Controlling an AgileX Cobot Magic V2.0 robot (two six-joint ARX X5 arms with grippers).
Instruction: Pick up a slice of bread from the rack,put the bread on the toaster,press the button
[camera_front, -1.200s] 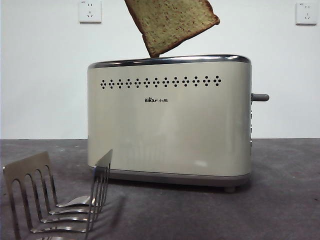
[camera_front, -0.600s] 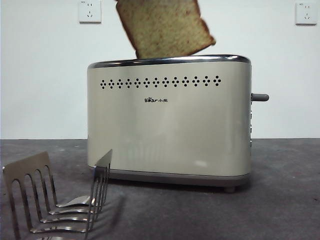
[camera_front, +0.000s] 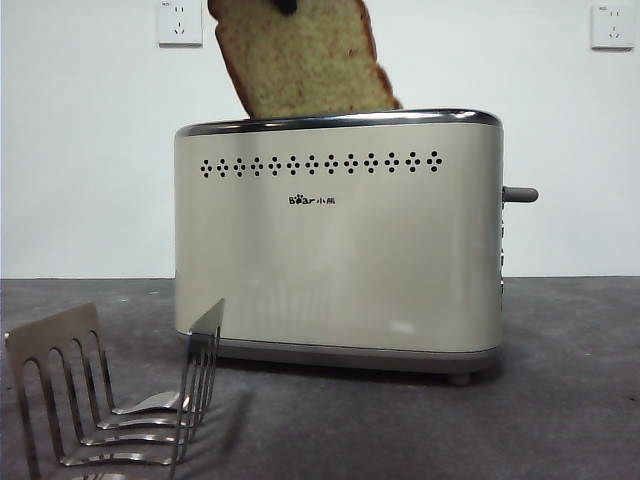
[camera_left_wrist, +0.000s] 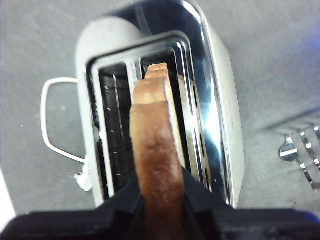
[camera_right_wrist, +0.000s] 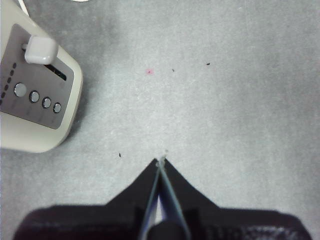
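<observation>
Brown-crusted bread: thick slice of bread with dark crust and pale tan face (camera_front: 300, 65), tilted, lower edge already below the chrome rim of the boxy cream toaster (camera_front: 340, 240).
Left gripper (camera_left_wrist: 159, 200): black jaws clamped on the crust edge of the slice, directly above the slots.
Slot alignment: in the left wrist view the slice (camera_left_wrist: 155, 145) sits over the slot nearer the rack side; its far corner is inside, and the near end leans across the divider between the two slots.
Step in hand: lowering the slice into the slot. Judgement: square the slice to the slot walls before descending, go straight down, and release only once the crust clears the rim; a tilted entry may jam on the wire guides.
Right gripper (camera_right_wrist: 161, 161): jaws together, holding nothing, over bare grey table (camera_right_wrist: 240, 100), near the toaster's control end.
Lever: grey lever button (camera_front: 520, 194) protrudes from the narrow end, apparently not yet pressed.
Rack: shiny silver toast rack (camera_front: 110, 400) holds no bread, standing low in front of the toaster.
</observation>
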